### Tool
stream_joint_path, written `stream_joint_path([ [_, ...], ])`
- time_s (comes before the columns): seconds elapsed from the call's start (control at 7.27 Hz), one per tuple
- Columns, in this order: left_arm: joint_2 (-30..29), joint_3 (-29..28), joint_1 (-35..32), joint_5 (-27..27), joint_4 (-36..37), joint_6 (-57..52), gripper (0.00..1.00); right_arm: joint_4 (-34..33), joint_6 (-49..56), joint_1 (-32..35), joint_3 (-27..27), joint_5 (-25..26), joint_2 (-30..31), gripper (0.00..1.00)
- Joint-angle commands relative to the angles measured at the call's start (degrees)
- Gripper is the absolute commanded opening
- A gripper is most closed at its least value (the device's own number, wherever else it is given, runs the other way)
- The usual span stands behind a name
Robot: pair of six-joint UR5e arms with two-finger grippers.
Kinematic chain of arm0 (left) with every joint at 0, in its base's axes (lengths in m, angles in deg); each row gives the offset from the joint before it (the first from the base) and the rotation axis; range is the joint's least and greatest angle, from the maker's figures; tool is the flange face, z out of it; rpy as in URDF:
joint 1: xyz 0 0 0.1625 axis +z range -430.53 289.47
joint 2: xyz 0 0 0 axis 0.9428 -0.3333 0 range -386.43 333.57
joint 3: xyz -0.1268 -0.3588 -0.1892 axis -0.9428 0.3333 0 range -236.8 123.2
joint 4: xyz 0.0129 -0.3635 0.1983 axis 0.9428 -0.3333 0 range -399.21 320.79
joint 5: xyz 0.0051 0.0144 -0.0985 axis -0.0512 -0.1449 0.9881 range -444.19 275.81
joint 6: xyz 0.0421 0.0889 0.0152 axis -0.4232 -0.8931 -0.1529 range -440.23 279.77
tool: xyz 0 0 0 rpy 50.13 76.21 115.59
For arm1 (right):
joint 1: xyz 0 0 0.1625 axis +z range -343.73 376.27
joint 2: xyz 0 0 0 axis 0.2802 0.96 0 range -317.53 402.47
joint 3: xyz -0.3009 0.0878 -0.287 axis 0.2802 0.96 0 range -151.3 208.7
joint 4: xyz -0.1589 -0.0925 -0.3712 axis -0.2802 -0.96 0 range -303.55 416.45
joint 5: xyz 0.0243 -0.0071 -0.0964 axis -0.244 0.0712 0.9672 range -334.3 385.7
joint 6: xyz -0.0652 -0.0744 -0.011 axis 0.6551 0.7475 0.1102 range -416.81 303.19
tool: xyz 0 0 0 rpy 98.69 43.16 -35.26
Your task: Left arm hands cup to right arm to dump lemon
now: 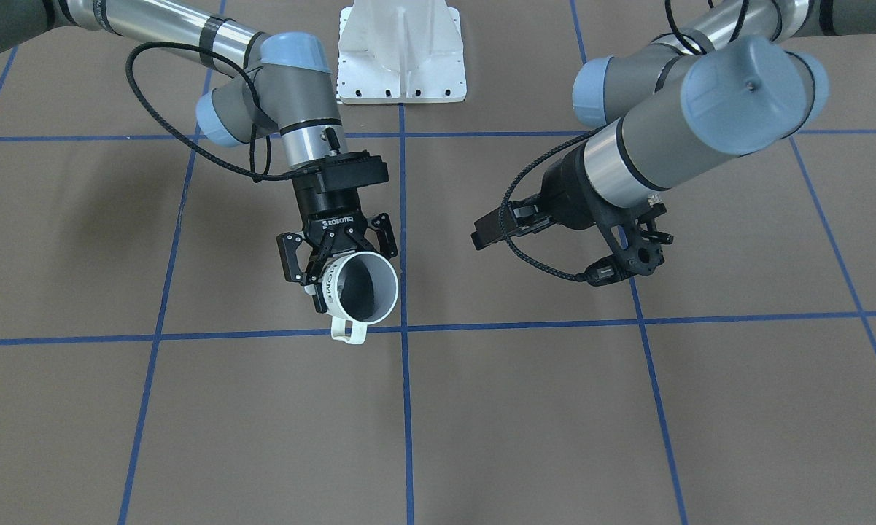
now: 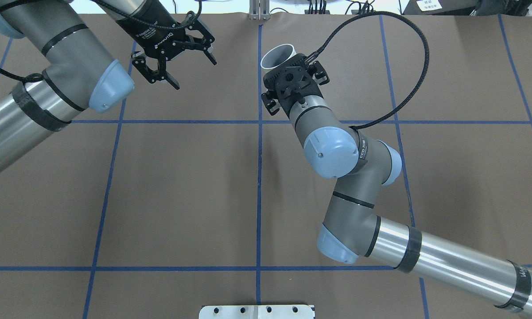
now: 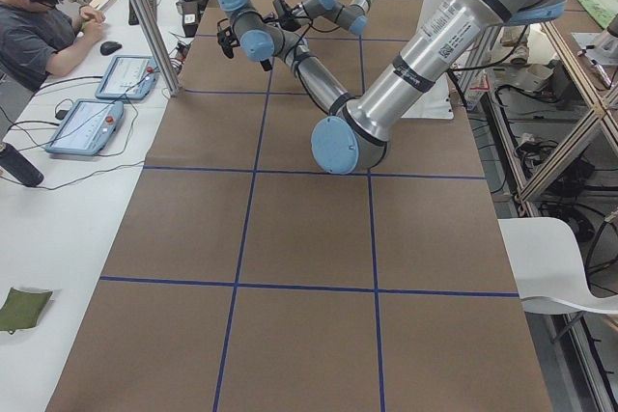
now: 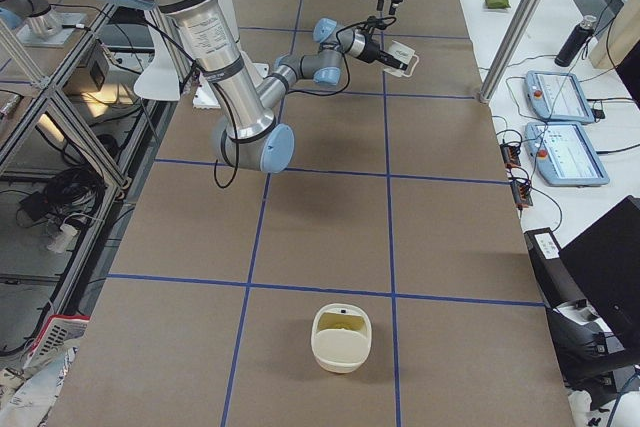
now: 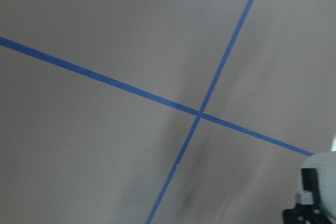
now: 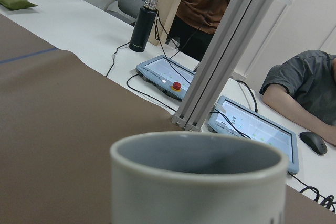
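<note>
My right gripper [image 1: 339, 262] is shut on the white mug [image 1: 361, 288], gripping its side. The mug lies tilted on its side above the table, mouth towards the operators' side, handle hanging down. Its grey inside looks empty in the front view. The mug's mouth also shows in the overhead view [image 2: 278, 55], beyond my right gripper [image 2: 292, 73], and low in the right wrist view [image 6: 199, 182]. My left gripper [image 2: 195, 73] is open and empty, apart from the mug and higher than it [image 1: 485, 233]. A yellow-green piece that looks like the lemon [image 4: 340, 322] lies in a cream bowl [image 4: 341, 352].
The cream bowl stands far from both grippers, near the table's end on my right. The white robot base [image 1: 401, 58] stands at the table's back middle. A side table with tablets [image 4: 560, 97] and a bottle [image 4: 577, 39] runs along the operators' side. Blue tape lines cross the brown tabletop.
</note>
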Motion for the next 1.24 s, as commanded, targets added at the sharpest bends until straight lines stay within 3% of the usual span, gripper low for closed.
stream_joint_path([
  [0.0,-3.28,-2.18,0.62,-0.03,-0.32,2.59,1.0,-1.0,0.27,-2.45,0.95,3.28,-0.93,0.28],
  [0.41,-5.41,-4.13,3.33,-3.36,-2.41,3.14,0.97,-0.83,-0.61,-5.27,0.43,8.56,-1.64,0.28],
  [1.1,-5.41,-4.22,4.13,-3.37,-2.78,3.31,0.56,-0.3,-2.11,-5.72,0.16,8.92,-1.64,0.28],
])
